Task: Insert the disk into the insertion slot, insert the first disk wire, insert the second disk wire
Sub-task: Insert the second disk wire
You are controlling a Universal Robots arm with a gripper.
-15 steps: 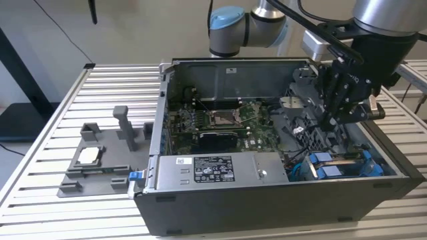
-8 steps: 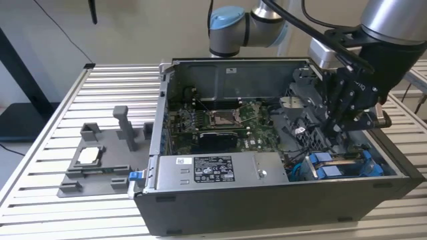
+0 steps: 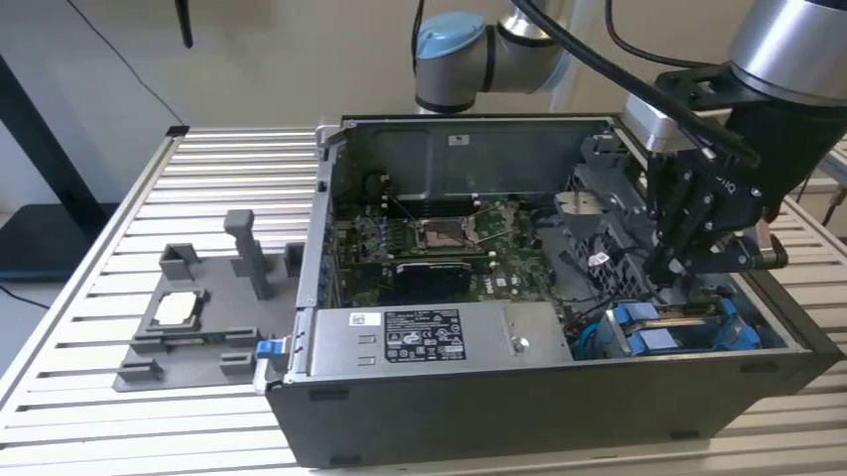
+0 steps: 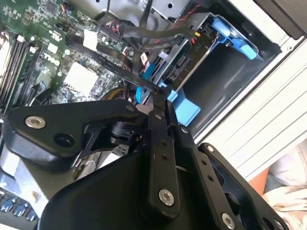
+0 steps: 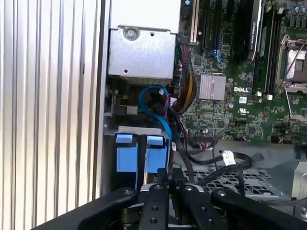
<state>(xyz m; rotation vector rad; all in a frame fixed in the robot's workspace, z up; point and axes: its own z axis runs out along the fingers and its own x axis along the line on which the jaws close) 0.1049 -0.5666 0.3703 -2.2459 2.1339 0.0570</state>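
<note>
1. Disk (image 4: 183,58): it sits in its blue carrier inside the slot (image 4: 225,79). Its connector edge faces out toward the motherboard (image 3: 437,238). Insertion of the disk is judged complete.

2. Pincer (image 4: 160,98): the fingertips are pressed together on the end of a flat black wire (image 4: 115,62). This end hangs just beside the slot's mouth, near a blue tab (image 4: 184,110). From there the wire trails away from the slot across the motherboard. In the exterior view the pincer (image 3: 668,268) is lowered into the case (image 3: 530,416), just behind the slot.

3. Step in hand: a disk wire insertion, by judgement. Whether this is the first or the second wire cannot be determined. A blue wire (image 5: 153,103) loops beside the slot, and its end is hidden, so its connection cannot be confirmed.

4. Requirement of the move: the wire end is not yet touching the disk's connector edge. Seating it probably calls for squaring the plug to the socket and then pushing straight toward the slot. The loose wires beside the slot should be kept out of the path.

5. Surroundings: the case stands on the table (image 3: 225,169).
</note>
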